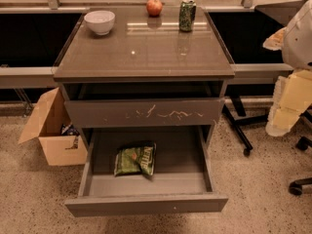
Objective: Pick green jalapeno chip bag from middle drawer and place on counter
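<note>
The green jalapeno chip bag lies flat on the floor of the middle drawer, left of centre. The drawer is pulled wide open below the scratched drawer front. The counter is the glossy grey-brown cabinet top above. My gripper hangs at the right edge of the view, pale yellow under the white arm. It is off to the right of the cabinet, higher than the counter, well apart from the bag.
A white bowl, a red apple and a green patterned can stand along the counter's back edge. An open cardboard box sits on the floor at the left. Chair legs and castors are at the right.
</note>
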Controlling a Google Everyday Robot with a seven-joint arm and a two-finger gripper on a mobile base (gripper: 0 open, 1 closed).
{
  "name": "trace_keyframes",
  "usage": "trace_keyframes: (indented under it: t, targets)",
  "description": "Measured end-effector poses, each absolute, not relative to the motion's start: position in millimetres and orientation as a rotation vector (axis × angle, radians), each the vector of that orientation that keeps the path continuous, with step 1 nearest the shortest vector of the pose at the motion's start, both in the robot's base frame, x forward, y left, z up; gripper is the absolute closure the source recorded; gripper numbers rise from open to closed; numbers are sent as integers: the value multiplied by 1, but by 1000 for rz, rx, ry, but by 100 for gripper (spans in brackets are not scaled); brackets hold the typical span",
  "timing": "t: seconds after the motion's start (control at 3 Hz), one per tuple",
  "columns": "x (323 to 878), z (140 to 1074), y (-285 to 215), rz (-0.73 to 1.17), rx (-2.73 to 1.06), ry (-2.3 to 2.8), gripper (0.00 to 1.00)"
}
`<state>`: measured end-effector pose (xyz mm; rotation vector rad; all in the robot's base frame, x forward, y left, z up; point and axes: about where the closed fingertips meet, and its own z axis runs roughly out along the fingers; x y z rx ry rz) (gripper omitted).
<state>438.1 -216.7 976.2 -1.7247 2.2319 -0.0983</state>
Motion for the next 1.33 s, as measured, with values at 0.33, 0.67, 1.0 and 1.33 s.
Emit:
trace_keyframes:
  t: [0.33,0.67,1.0,1.33]
  targets:
    - [438,975,-216,-93,-1723,2230,0]
    - [441,961,-206,-45,-1710,2211,0]
    - [442,924,-179,94,-1700,2135,0]
    - [451,882,-136,298,-1665,2016,0]
